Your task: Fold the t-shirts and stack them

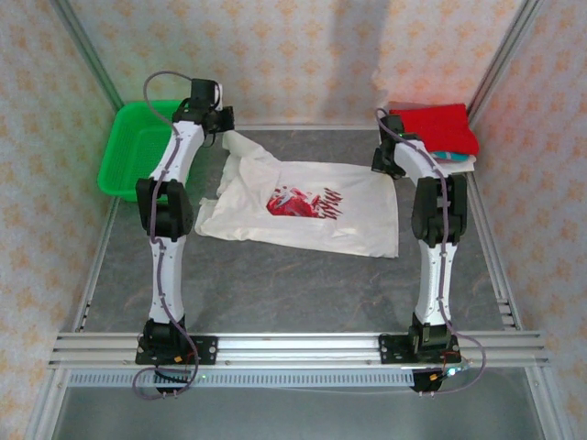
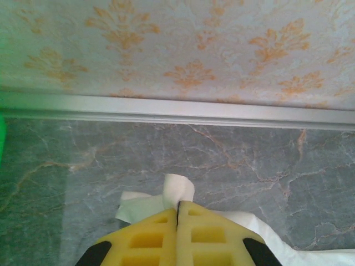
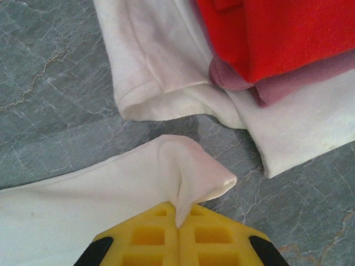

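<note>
At the upper left stands a green basket (image 1: 138, 151). Just right of it, the left gripper (image 2: 178, 211) is clamped on a corner of the cream tee (image 1: 312, 206), which is spread graphic-up across mid-frame (its left end is bunched). At the tee's right edge, the right gripper (image 3: 178, 215) is pinched shut on a fold of the same cloth. At the upper right a stack (image 1: 438, 130) of folded shirts is laid, red on top. Folding of the tee is judged barely begun, and stacking is left.
</note>
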